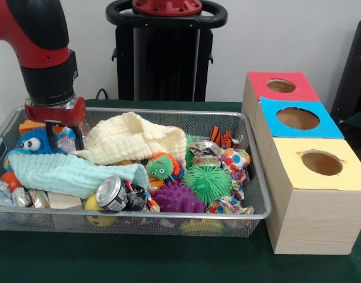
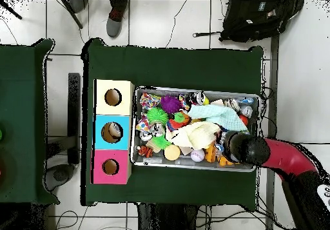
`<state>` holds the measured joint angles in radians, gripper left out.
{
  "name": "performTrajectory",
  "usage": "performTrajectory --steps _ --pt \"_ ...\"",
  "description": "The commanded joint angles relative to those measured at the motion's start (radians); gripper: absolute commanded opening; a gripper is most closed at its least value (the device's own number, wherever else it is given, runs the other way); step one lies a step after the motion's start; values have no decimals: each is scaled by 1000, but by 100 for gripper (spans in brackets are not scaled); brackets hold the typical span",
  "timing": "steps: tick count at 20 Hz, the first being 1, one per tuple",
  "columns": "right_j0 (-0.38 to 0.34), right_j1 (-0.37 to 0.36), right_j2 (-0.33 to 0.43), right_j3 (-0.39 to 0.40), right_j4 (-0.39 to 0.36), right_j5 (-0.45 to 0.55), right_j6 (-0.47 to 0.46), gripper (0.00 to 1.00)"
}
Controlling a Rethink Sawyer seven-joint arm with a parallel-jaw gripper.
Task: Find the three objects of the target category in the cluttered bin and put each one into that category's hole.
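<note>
While the arm [image 1: 42, 53] hangs over the bin's [image 1: 254, 177] far left corner, its gripper [image 1: 63, 137] reaches down beside a blue plush [image 1: 34, 141]; its fingers are wide apart. A cream cloth [image 1: 139, 138] and a pale green cloth [image 1: 68, 172] lie across the clutter, with a can [image 1: 112, 193], a purple spiky ball [image 1: 177, 197] and a green one [image 1: 207, 183] near the front. Right of the bin on the desk [image 1: 168, 259] stand three boxes: red [image 1: 280, 88], blue [image 1: 298, 118], yellow [image 1: 318, 162].
</note>
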<state>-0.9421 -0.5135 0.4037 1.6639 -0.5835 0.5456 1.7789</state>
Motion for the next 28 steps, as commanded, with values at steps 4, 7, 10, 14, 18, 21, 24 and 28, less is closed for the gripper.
performTrajectory --steps 4,7,10,14,18,21,24,28 --pt "11 81 52 -15 -81 -22 -123 100" --pt "6 71 59 -10 -80 -11 -131 100" --pt "-3 71 72 -9 -86 -11 -150 100" --pt "-12 70 79 -1 -70 -16 -126 0" --pt "-5 62 82 3 -57 -1 -117 0" --pt "-1 60 85 3 -47 13 -115 0" --pt "4 56 86 2 -37 30 -111 0" --pt "6 45 88 1 -16 65 -111 0"
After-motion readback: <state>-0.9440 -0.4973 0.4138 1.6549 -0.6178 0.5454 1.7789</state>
